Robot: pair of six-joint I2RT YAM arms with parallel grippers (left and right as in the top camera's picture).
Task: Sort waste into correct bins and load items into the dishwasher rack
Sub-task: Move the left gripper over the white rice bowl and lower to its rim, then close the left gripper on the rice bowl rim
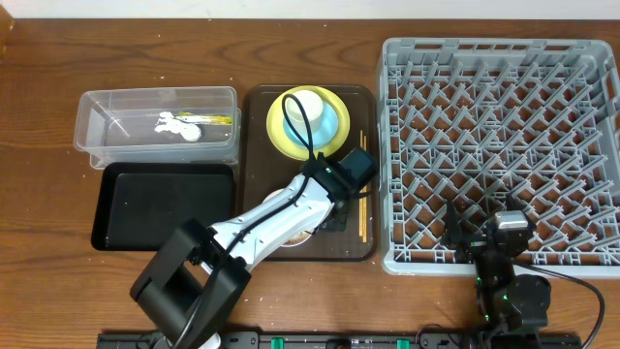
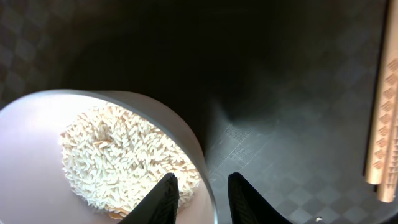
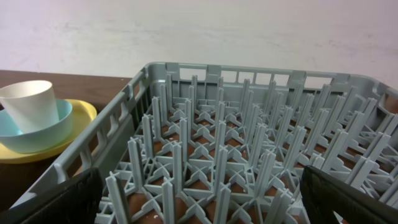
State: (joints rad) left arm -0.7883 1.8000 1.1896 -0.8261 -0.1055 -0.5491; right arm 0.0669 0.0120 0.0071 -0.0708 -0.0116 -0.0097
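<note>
A white bowl (image 2: 37, 143) holding loose white rice scraps (image 2: 124, 155) sits on the dark brown serving tray (image 1: 257, 145). In the overhead view it (image 1: 296, 237) is mostly hidden under my left arm. My left gripper (image 2: 202, 177) is part open across the bowl's rim, one finger inside over the rice and one outside. The chopsticks (image 2: 385, 124) lie just to its right. The yellow plate (image 1: 281, 136), the light blue bowl (image 1: 331, 124) and the cream cup (image 1: 302, 109) are stacked at the tray's far end. My right gripper (image 3: 199, 205) hangs open over the grey dishwasher rack (image 1: 484, 46).
The clear tub (image 1: 155, 94) at the far left holds a crumpled tissue (image 1: 179, 124) and a snack wrapper (image 1: 208, 118). The black tray (image 1: 165, 204) lies in front of it. In the right wrist view the rack's pegs (image 3: 217, 143) fill the foreground.
</note>
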